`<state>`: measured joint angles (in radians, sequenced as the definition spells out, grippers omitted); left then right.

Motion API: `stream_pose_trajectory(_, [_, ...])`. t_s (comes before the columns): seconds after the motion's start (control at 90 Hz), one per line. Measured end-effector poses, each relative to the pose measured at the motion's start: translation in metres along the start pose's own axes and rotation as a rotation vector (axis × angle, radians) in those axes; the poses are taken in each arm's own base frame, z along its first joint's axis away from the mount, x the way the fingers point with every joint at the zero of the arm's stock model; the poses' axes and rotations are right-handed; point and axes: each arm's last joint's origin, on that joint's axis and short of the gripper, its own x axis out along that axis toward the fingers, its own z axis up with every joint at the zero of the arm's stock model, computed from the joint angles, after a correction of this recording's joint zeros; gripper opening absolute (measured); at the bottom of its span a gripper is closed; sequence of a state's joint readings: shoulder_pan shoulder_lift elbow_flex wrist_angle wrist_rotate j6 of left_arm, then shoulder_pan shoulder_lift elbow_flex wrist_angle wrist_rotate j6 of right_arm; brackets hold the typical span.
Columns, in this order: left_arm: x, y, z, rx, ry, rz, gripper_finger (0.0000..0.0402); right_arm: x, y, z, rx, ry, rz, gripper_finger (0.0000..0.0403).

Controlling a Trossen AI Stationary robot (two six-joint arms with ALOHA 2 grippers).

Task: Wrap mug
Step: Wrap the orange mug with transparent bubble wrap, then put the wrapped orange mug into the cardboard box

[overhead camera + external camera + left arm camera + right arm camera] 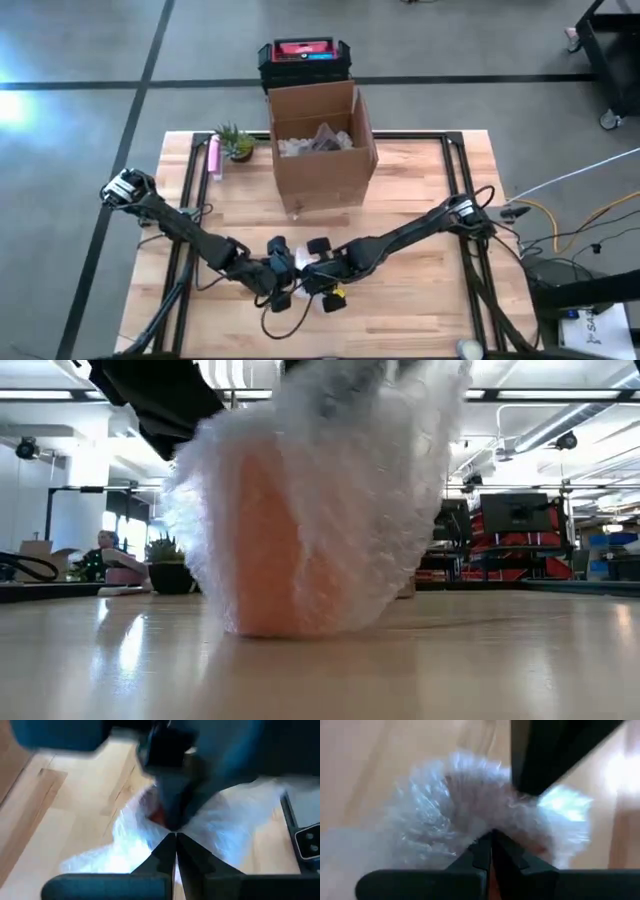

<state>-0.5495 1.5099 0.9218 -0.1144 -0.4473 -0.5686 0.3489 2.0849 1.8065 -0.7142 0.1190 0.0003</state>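
Note:
An orange mug (pixel 290 550) stands on its base on the wooden table, swathed in clear bubble wrap (pixel 320 480). From above, the wrap (pixel 312 260) shows as a white bundle near the table's front middle, between both grippers. My left gripper (pixel 284 268) comes in from the left and my right gripper (pixel 322 266) from the right. Each is shut on the wrap. In the left wrist view the wrap (pixel 125 840) spreads around my shut left fingertips (pixel 175 838), with the other arm just beyond them. The right wrist view has my right fingertips (pixel 490 838) shut at the wrap (pixel 445 805). My left gripper pinches a gathered piece of the bubble wrap (pixel 165 827) between its two fingers, coming from the table's left and slanting down. How many layers it has cannot be told. My right gripper pinches the wrap at the bundle's top edge (pixel 485 825), slanting down from the right. The wrapped mug stays on the table.
An open cardboard box (pixel 322 150) with packing material stands at the far middle, a black and red crate (pixel 303 58) behind it. A small potted plant (pixel 236 142) and a pink object (pixel 213 157) lie at the far left. Bare wood (pixel 420 200) lies to the right.

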Motion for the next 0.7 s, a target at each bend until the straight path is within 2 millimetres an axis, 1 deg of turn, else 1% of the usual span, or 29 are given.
stream_pose_trajectory(0.1, [0.0, -0.001, 0.001, 0.0, -0.013, -0.008, 0.0, -0.016, -0.002, 0.007, -0.004, 0.026, 0.0, 0.0])
stream_pose_trajectory(0.233, [0.0, -0.001, 0.001, 0.001, -0.013, -0.009, 0.0, -0.03, -0.003, 0.014, 0.039, 0.029, 0.0, 0.0])
stream_pose_trajectory(0.3, [0.0, -0.001, 0.001, 0.001, -0.013, -0.009, 0.0, -0.033, -0.003, 0.015, 0.044, 0.024, 0.014, 0.0])
stream_pose_trajectory(0.411, [0.0, -0.001, 0.001, 0.002, -0.012, -0.009, 0.0, -0.032, 0.0, 0.015, 0.022, 0.03, 0.108, 0.0007])
stream_pose_trajectory(0.467, [0.0, -0.001, 0.001, 0.002, -0.012, -0.009, 0.0, -0.032, 0.001, 0.016, 0.037, 0.023, 0.129, 0.0022])
stream_pose_trajectory(0.533, [0.0, -0.001, 0.001, 0.004, -0.009, -0.008, 0.0, -0.033, 0.004, 0.016, 0.064, 0.018, 0.134, 0.0048])
stream_pose_trajectory(0.7, [0.0, 0.0, -0.001, 0.016, 0.018, -0.004, 0.0, -0.025, 0.015, 0.014, 0.064, 0.027, 0.141, 0.0146])
